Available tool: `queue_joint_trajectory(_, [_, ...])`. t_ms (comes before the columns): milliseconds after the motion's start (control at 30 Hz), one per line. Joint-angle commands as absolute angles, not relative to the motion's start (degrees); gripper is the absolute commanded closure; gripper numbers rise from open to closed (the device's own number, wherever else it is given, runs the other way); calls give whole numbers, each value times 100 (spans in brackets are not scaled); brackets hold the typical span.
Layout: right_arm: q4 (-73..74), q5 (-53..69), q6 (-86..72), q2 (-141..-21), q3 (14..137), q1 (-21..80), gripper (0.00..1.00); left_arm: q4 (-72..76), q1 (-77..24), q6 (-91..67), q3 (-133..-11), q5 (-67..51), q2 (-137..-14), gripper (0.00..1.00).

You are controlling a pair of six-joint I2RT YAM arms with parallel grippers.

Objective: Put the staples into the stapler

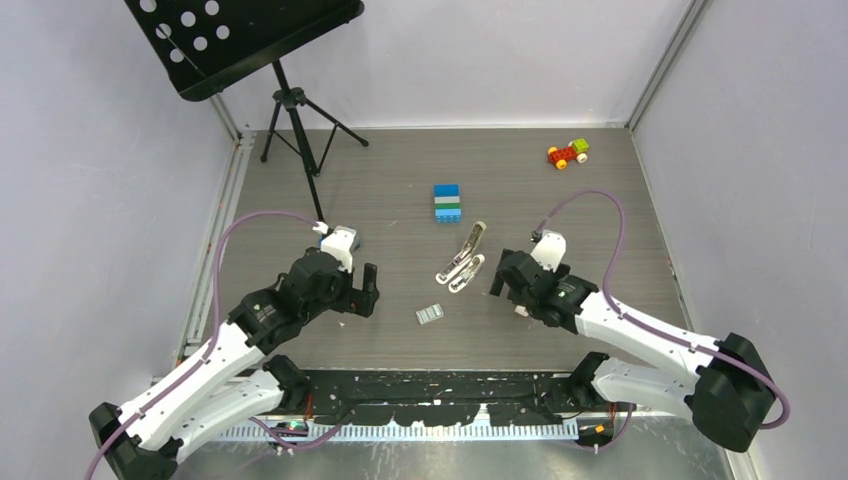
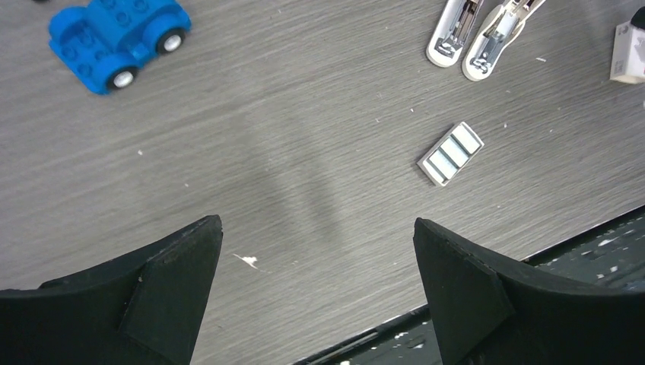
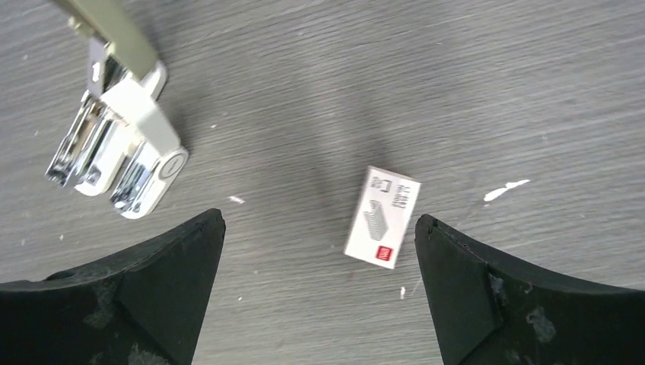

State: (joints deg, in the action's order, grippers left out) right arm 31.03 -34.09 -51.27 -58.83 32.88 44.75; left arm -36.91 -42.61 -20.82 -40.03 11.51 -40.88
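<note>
The stapler [image 1: 463,260] lies opened out at mid-table, its beige top arm pointing away. It also shows in the left wrist view [image 2: 479,34] and the right wrist view [image 3: 122,148]. The staples [image 1: 430,314] lie flat, as silvery strips in a small grey holder, near the front edge [image 2: 450,153]. The tiny white red-marked box [image 3: 382,217] lies just ahead of my right gripper [image 3: 320,217], which is open and empty. My left gripper [image 2: 316,223] is open and empty, left of the staples [image 1: 368,290].
A blue toy car [image 2: 118,38] sits far left of the stapler. A blue-green-white brick stack [image 1: 447,202] and a red-yellow toy car [image 1: 567,153] stand farther back. A music stand [image 1: 290,100] is at the back left. A black rail [image 1: 450,385] runs along the near edge.
</note>
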Motion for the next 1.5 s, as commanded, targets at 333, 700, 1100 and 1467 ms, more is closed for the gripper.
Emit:
queue_joint_trajectory(333, [3351,-2733,-4392,-6590,4021,4463,6,-3789,-4456,-4797,-4356,945,-5803,1])
queue_joint_trajectory(700, [2742,-2415,-4021,-7534,4208,5528,11,-3591,-5194,-5323,-4713,1641,-6721,5])
queue_joint_trajectory(1100, [1866,-1714,-3204,-9013,5507,6249,12,-4387,-5194,-5344,-4418,2695,-5518,6])
queue_joint_trajectory(1467, [1648,-1300,-2997,-10081,6367,6236,14,-4657,-5194,-5388,-4105,2981,-4586,6])
